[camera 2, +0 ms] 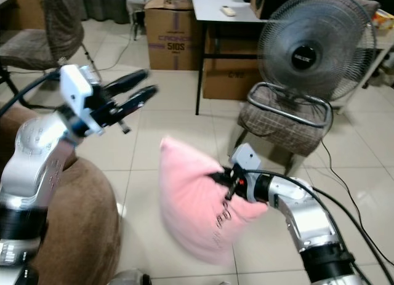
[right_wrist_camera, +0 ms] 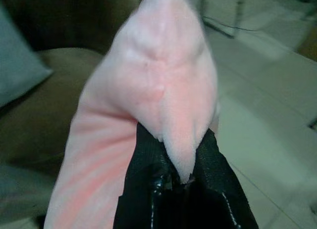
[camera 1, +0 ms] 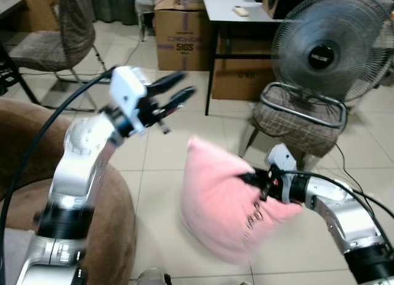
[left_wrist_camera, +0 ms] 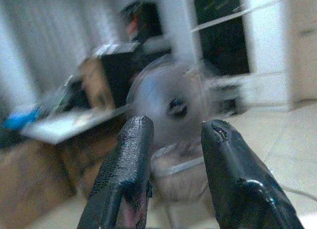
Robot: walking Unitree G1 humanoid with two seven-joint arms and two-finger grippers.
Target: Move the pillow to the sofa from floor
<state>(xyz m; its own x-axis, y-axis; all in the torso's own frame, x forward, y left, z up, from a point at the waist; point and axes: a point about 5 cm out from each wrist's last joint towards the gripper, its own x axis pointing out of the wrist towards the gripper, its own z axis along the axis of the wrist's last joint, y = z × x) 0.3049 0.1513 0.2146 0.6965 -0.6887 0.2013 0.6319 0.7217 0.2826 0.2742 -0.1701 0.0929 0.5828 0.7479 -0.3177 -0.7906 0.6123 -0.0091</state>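
**Inspector:** Flooring first, head views. Pale square tiles (camera 1: 154, 156) with dark grout run through the room. A brown sofa (camera 1: 117, 236) takes the 7 to 9 o'clock corner, its rounded arm under the left arm's elbow.

**Clerk:** And the pillow?

**Inspector:** Pink pillow (camera 1: 218, 205), centre frame, at 5 o'clock from the left gripper. It hangs bunched from the right gripper (camera 1: 253, 180), which is clamped on its right edge. Whether its lowest corner touches the tiles I cannot tell; the sofa lies just beside it at 9 o'clock.

**Clerk:** Left gripper?

**Inspector:** Left gripper (camera 1: 181, 91) is raised above the sofa arm, fingers narrowly parted, holding nothing.

**Clerk:** Furnishings?

**Inspector:** A standing fan (camera 1: 329, 48) at 2 o'clock, resting on a checked metal-framed chair (camera 1: 298, 119). A white table (camera 1: 231, 5) at 12 o'clock, with cardboard boxes (camera 1: 181, 42) under and beside it. A second chair (camera 1: 55, 42) at 10 o'clock. A black cable (camera 1: 354, 180) trails over the tiles at 3 o'clock.

**Clerk:** Left wrist view?

**Inspector:** Blurred. Two black fingers (left_wrist_camera: 124, 179), a narrow gap between them, with the fan (left_wrist_camera: 173, 103) beyond.

**Clerk:** Right wrist view?

**Inspector:** Black fingers (right_wrist_camera: 148, 184) pinch a fold of the pillow (right_wrist_camera: 153, 90). Sofa (right_wrist_camera: 49, 115) on one side, tiles (right_wrist_camera: 262, 100) on the other.
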